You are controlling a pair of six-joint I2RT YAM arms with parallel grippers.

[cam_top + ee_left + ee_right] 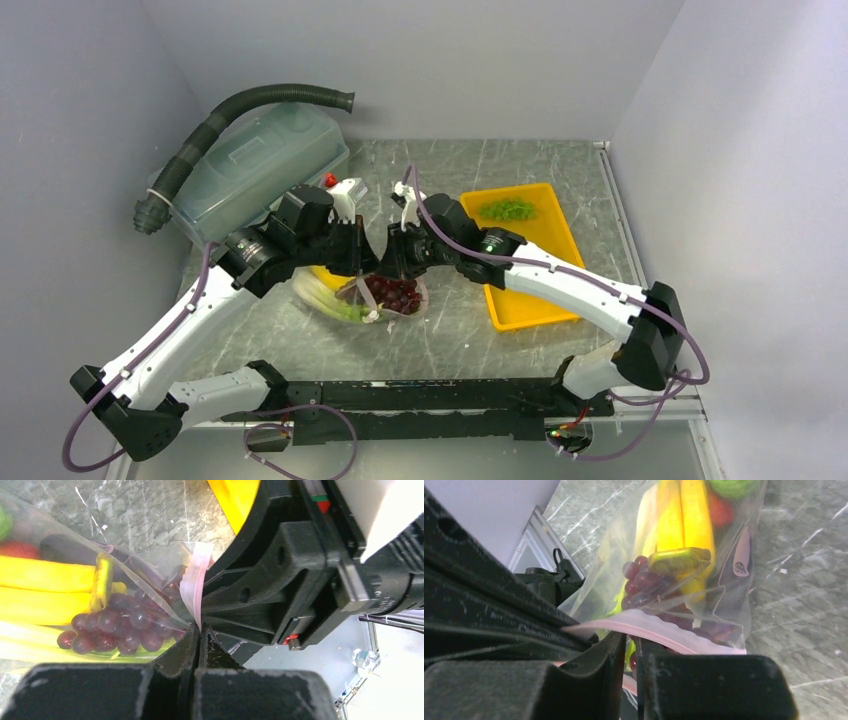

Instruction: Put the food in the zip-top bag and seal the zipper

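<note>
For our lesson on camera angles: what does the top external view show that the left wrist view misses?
Only the top external view shows the translucent lidded plastic tub and leafy greens. Only the left wrist view shows the left gripper shut on the pale pink zipper strip. Both show dark purple toy grapes inside the clear zip-top bag.

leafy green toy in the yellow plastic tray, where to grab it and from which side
Pinch the leafy green toy across its shorter width, straight down from above. It lies flat at the far end of the yellow plastic tray, whose raised rim would likely block a sideways approach.
</note>
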